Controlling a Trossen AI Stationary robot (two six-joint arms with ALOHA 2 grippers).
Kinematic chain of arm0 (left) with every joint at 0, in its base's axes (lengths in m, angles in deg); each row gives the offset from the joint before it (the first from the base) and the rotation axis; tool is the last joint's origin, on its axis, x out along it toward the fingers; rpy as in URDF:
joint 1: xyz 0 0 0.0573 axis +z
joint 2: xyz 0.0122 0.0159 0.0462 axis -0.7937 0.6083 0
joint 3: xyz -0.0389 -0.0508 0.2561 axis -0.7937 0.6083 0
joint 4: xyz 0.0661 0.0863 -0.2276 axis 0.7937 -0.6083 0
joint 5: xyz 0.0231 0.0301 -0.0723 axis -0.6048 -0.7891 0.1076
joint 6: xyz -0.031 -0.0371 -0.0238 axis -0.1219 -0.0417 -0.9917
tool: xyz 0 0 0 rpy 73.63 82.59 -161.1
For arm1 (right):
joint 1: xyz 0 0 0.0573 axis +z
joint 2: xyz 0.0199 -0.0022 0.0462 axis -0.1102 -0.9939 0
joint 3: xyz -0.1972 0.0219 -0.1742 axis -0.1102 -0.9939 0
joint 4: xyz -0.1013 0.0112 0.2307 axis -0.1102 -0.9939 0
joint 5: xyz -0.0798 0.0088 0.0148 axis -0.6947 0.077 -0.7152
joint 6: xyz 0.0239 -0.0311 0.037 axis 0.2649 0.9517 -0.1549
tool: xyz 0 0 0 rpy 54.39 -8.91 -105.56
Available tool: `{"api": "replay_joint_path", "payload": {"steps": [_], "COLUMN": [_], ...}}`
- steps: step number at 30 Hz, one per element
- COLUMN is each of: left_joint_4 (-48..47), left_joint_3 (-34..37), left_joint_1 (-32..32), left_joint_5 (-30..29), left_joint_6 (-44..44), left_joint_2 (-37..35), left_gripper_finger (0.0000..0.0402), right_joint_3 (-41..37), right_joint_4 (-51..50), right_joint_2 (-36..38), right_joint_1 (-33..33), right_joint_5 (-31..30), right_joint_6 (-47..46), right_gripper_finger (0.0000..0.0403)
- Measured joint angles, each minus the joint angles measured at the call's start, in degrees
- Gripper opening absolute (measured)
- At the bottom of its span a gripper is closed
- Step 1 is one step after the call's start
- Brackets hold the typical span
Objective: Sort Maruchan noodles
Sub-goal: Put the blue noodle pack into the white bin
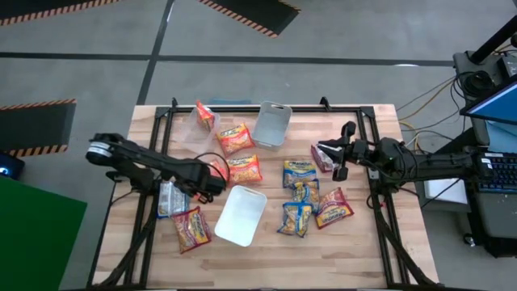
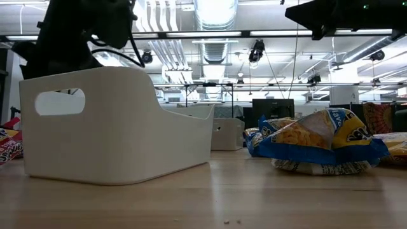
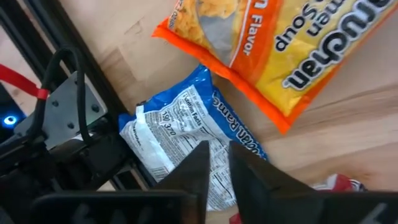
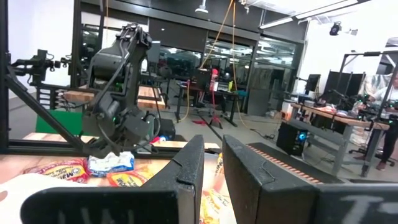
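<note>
Noodle packets [image 1: 304, 196] strewn over wooden table [image 1: 363, 250], lab beyond; both hands nearly closed, empty

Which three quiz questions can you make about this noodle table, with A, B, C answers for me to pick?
1. Where is the left gripper?
A. Above the blue packet near the table's left edge
B. Inside the white bin
C. Over the clear tray

2. How many blue-and-yellow packets lie together just right of the white bin?
A. One
B. Three
C. Six

3. What state is the white bin in?
A. Flipped upside down
B. Stuffed with packets
C. Upright with nothing in it

Answers:
1. A, because the left wrist view looks straight down at the blue packet.
2. B, because the high view shows three in a loose column.
3. C, because the high view shows its bare white inside.
</note>
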Motion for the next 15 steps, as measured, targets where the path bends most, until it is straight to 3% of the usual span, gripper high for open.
{"api": "replay_joint_path", "payload": {"steps": [9, 15], "left_joint_4": [1.84, 6.22], "left_joint_3": [2.24, 6.82], "left_joint_1": [-1.74, -4.02], "left_joint_5": [-4.16, -3.28], "left_joint_6": [-2.64, -6.11], "left_joint_2": [2.8, 2.64], "left_gripper_finger": [0.0188, 0.0215], "right_joint_3": [0.04, 0.07], "right_joint_4": [-0.47, -0.79], "right_joint_2": [0.0, 0.0], "right_joint_1": [0.0, 0.0], "right_joint_5": [0.02, 0.0], "right_joint_6": [0.0, 0.0], "right_gripper_finger": [0.0047, 0.0047]}}
